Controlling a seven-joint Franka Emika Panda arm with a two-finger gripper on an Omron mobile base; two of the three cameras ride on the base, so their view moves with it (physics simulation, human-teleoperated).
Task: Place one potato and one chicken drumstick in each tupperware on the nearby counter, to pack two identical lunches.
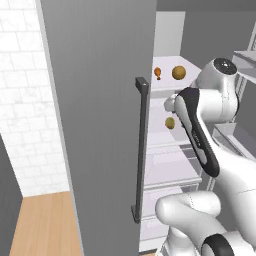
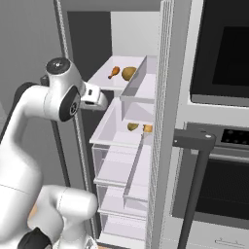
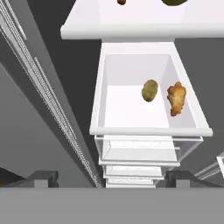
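Note:
I am facing an open fridge. On its upper shelf (image 2: 104, 80) lie a chicken drumstick (image 2: 114, 72) and a potato (image 2: 129, 73), also seen as drumstick (image 1: 158, 73) and potato (image 1: 179, 73). In the white bin (image 3: 131, 130) one level down lie a second potato (image 3: 149, 90) and a second drumstick (image 3: 176, 98) side by side. My gripper (image 3: 113, 179) hangs in front of and above that bin, open, with nothing between its fingertips (image 3: 43, 177). The tupperware and the counter are out of view.
The grey fridge door (image 1: 100, 125) with its dark bar handle (image 1: 141, 150) stands open on the left. Clear drawers (image 2: 119, 170) stack below the bin. A wall oven (image 2: 219, 48) sits right of the fridge.

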